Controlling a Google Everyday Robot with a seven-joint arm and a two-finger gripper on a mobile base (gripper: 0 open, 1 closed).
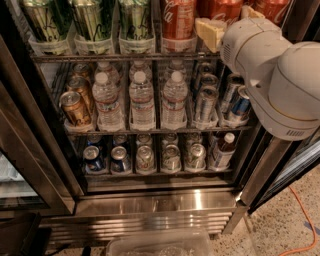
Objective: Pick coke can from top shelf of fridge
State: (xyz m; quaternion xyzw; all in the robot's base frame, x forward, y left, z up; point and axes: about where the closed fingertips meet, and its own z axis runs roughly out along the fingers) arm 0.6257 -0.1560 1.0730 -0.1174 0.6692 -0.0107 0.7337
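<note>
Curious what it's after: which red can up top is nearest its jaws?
The middle coke can, right behind the gripper; the left red can and right red can stand off to its sides.

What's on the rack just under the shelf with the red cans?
Water bottles in the middle, gold cans left, slim silver-blue cans right, partly hidden by the arm. The gripper is up at the coke cans on the top shelf.

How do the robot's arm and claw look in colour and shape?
The arm is off-white, with smooth, bulky, rounded shells, a patch of small holes on one joint and a slotted vent lower down. The claw, at the top shelf among the coke cans, is pale cream-yellow and blocky.
</note>
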